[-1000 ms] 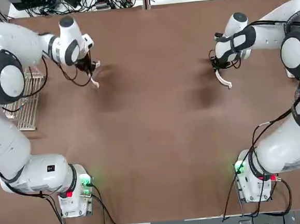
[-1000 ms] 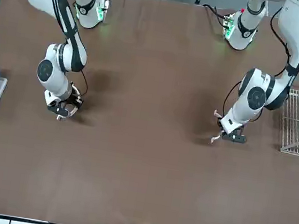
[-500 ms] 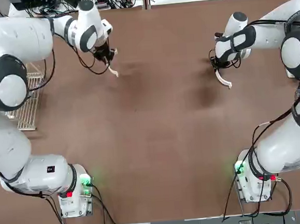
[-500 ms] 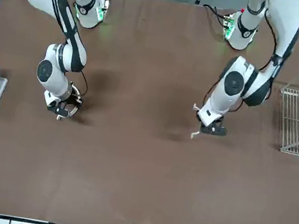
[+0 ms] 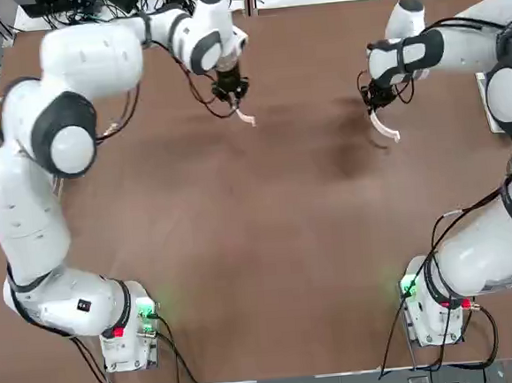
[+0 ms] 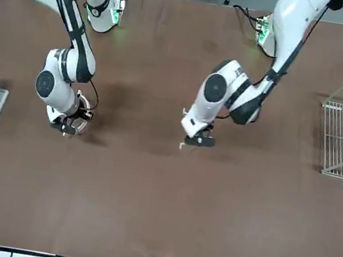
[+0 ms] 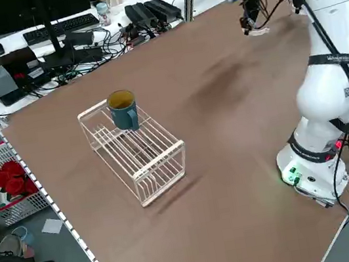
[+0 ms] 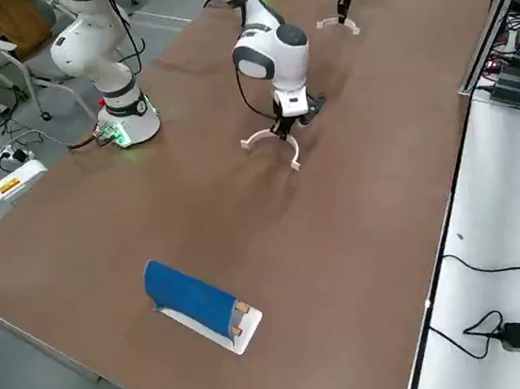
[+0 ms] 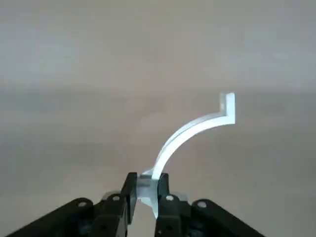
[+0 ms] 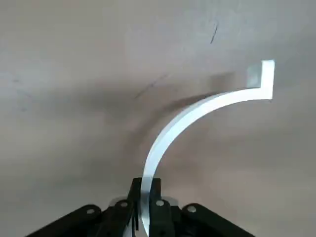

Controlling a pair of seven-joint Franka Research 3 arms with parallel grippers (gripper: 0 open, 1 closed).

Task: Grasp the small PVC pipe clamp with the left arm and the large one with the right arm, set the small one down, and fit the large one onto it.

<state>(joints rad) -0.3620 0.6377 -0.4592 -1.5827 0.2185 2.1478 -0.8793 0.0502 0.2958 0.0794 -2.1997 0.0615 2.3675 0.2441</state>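
"When setting the small clamp down, how best to do it?"

"Lower gently over the open middle of the table, level the arc, tabs downward, then release only after contact."

"And held how?"

"Clamped by the middle of its arc in the fingers of the left gripper, above the far side of the table, left of centre. Reaching forward with elbow bent outward, wrist angled down."

"And the large clamp?"

"Pinched in the right gripper, over the table, right of centre. Best kept well apart until the fitting."
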